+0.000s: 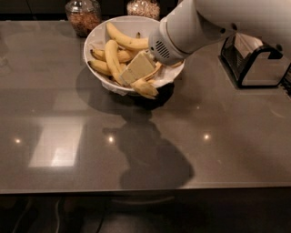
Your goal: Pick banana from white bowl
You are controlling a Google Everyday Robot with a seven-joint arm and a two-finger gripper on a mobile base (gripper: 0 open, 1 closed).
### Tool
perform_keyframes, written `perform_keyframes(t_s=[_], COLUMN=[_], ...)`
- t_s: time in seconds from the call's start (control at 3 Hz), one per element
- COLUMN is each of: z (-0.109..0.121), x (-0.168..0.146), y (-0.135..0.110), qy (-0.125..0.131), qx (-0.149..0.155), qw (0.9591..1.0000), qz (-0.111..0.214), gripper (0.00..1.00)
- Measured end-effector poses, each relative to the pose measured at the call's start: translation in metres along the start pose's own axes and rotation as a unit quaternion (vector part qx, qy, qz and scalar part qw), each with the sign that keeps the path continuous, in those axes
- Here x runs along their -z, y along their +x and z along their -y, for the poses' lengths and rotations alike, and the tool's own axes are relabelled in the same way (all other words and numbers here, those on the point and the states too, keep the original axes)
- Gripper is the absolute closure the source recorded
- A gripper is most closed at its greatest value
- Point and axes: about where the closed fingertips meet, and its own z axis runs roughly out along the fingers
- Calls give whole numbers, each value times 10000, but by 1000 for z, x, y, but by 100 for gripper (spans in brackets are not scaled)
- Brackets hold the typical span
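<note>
My pale, flat-sided end effector (137, 70) is down inside the wide, round white bowl with crinkled paper lining (92, 38), which stands at the back of the glossy dark grey counter (63, 113). It lies among the fruit, and I cannot tell whether it is apart, together or clamped on anything. The thick, curved yellow banana (112, 58) lies in the bowl just to the left of my end effector, its lower end close against the tip. A longer yellow banana (128, 42) lies across the back of the pile. Behind the bowl stand a glass jar of brown pieces (83, 17) and a glass jar of pale pieces (142, 8). A black holder (254, 68) sits well apart to the right.
</note>
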Motion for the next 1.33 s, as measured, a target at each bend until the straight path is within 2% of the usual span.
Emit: perform_keyframes(t_s=[1.0,1.33], z=[-15,-11], x=[-36,-43], y=[12,20], qy=[-512,-539], qx=[-500,-654], qw=[9974,9964], qz=[95,78], gripper=[24,25])
